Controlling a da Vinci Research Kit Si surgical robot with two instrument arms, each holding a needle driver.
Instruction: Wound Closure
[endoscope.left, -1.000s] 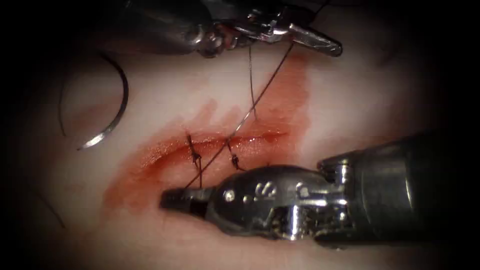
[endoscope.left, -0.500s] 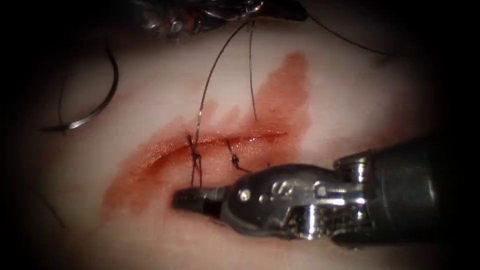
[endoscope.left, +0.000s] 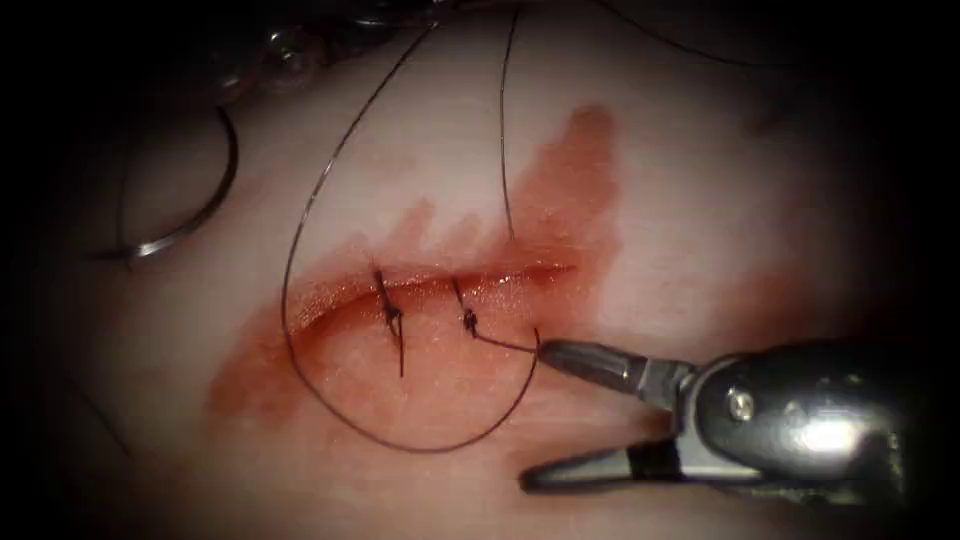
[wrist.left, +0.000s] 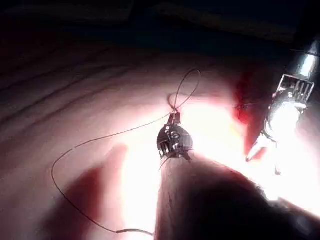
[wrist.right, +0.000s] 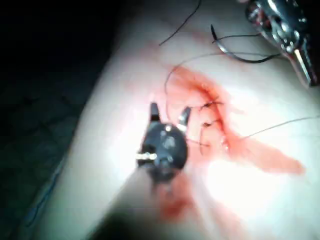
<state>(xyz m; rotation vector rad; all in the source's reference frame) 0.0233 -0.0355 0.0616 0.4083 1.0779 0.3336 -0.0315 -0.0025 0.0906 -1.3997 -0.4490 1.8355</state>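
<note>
The left end effector (endoscope.left: 300, 50) is sitting in deep shadow at the endoscope view's top edge, its tip cut off. Both strands of thread (endoscope.left: 505, 150) are running out past that same edge. The needle (endoscope.left: 200, 200) is fading into darkness at its left end, and the right end effector's shaft is leaving the frame at right.

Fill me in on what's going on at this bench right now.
The right tool has let go of the thread it pinched a second ago; its jaws now stand open, holding nothing, just right of the cut. The left tool holds the thread, which lies in a wide loop below two knotted stitches. The needle lies free on the tissue, left of the cut.
</note>
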